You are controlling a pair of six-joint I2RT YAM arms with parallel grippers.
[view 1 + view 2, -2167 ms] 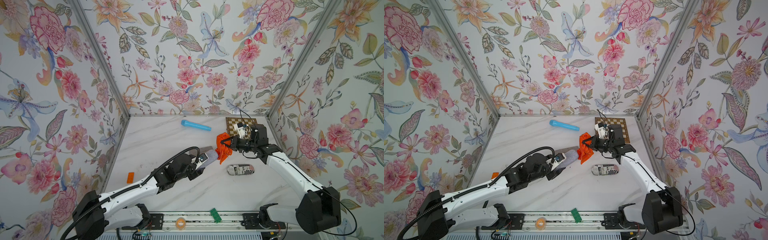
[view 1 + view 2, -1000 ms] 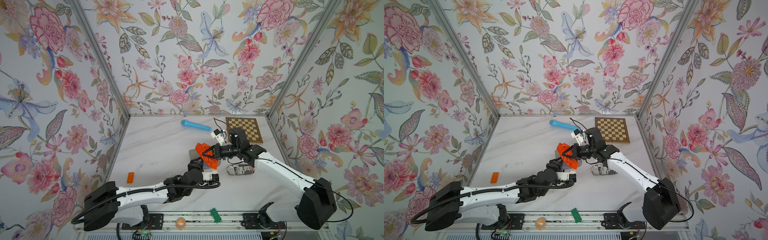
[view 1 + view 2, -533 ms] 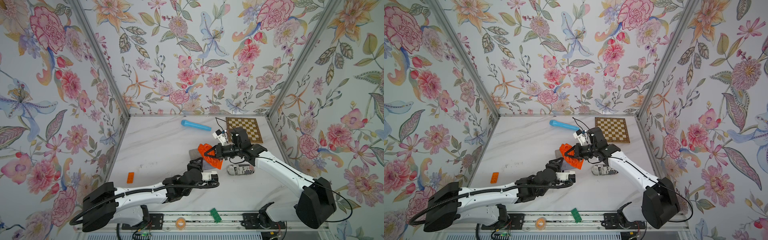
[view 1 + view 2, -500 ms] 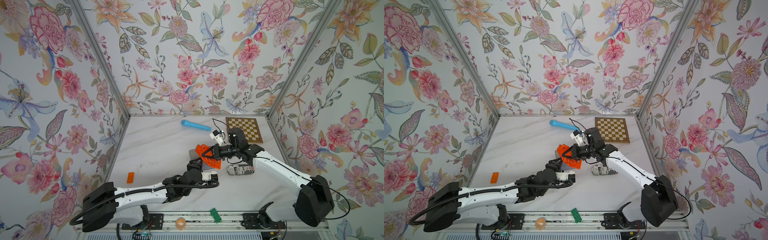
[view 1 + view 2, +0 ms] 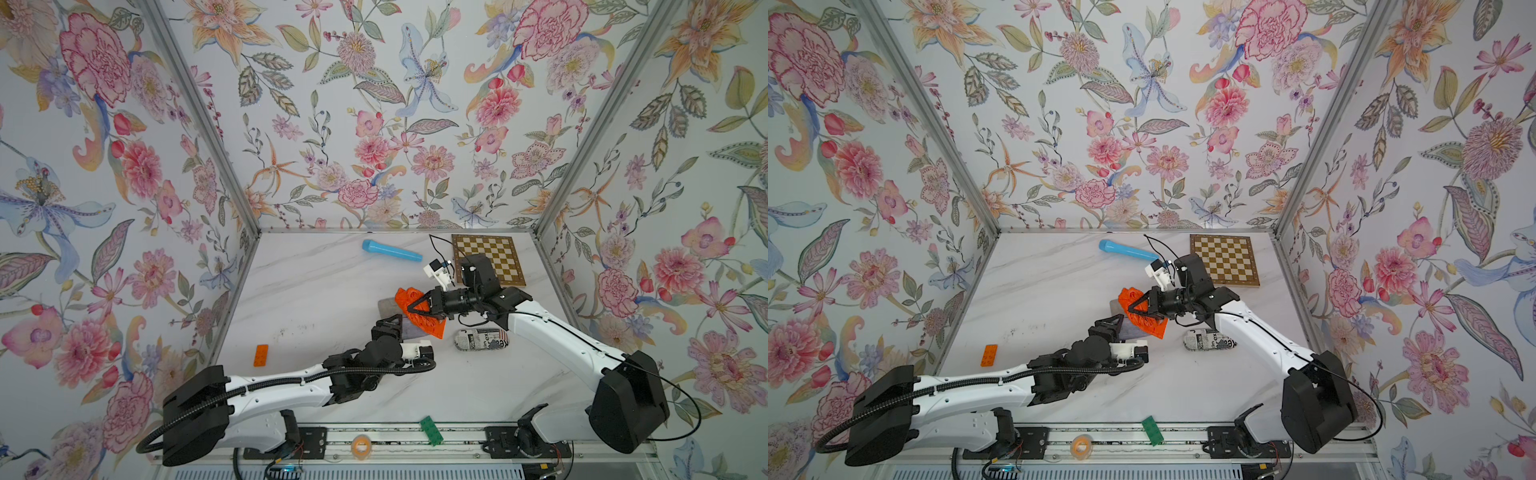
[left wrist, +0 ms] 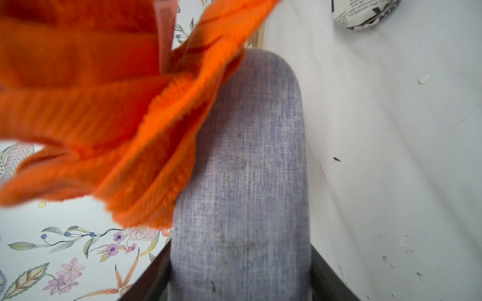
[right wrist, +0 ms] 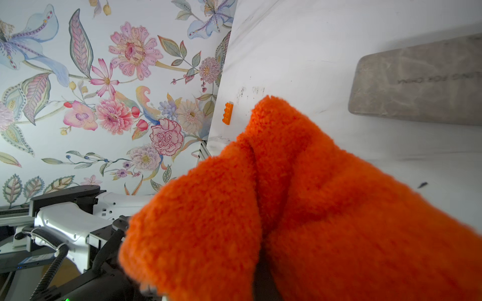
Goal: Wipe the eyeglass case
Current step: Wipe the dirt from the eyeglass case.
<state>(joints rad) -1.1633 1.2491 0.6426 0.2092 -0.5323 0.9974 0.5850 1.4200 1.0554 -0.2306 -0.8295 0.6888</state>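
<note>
Eyeglass case [image 6: 242, 182], grey-lavender woven cover with a rounded far end, clamped by its near end in left gripper [image 6: 240, 284]. Dark fingers [image 6: 154, 273] flat against both long sides, set well apart, with nothing else in that grip. In both top views, held about mid-table [image 5: 324, 282], only a sliver of case [image 5: 409, 331] showing between left gripper [image 5: 390, 324] and orange cloth [image 5: 422, 318].

Right gripper [image 5: 412, 309] closed tight on a bunched fold of that cloth. Cloth draped over the case's far end and down one long side in the left wrist view, blurred there. Cannot tell whether pressed on or merely hanging against it. In the right wrist view, cloth [image 7: 300, 208] across most of the frame, hiding the fingers.

Grey block [image 7: 417, 80] flat on the table, beyond the cloth and apart from the case. Newsprint pouch [image 5: 480, 340] on the table just beside the right arm.
</note>
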